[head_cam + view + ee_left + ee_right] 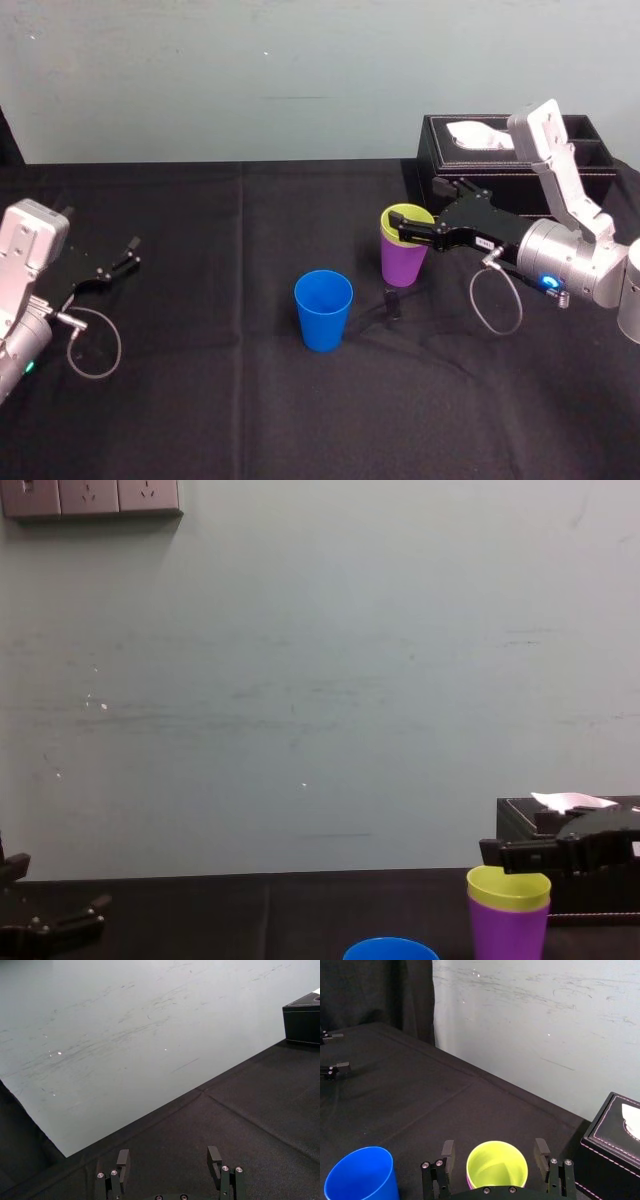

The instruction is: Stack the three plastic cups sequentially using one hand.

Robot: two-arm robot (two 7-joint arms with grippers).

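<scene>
So the first pairing looks done: the yellow-green cup (405, 217) sits nested inside the purple cup (403, 265), its rim standing proud of the purple one, and the pair stands upright on the black cloth (200, 400) just in front of the black box (520, 160). My right gripper (494, 1144) is at that pair with its fingers spread, one on each side of the yellow-green rim and a gap showing on both sides, so I am gripping nothing. My left gripper (130, 253) is parked far off at the left edge of the cloth, fingers apart as well (it has no part in this).

The blue cup (323, 310) stands alone, upright and mouth up, near the pair on its left and a little closer to me.

I judge one stacking step is left. Either I back away from the pair, take the blue cup by its rim and lower it into the yellow-green one, or I close on the pair and set it into the blue cup; both need a straight, centred drop so the tapered walls slide home
</scene>
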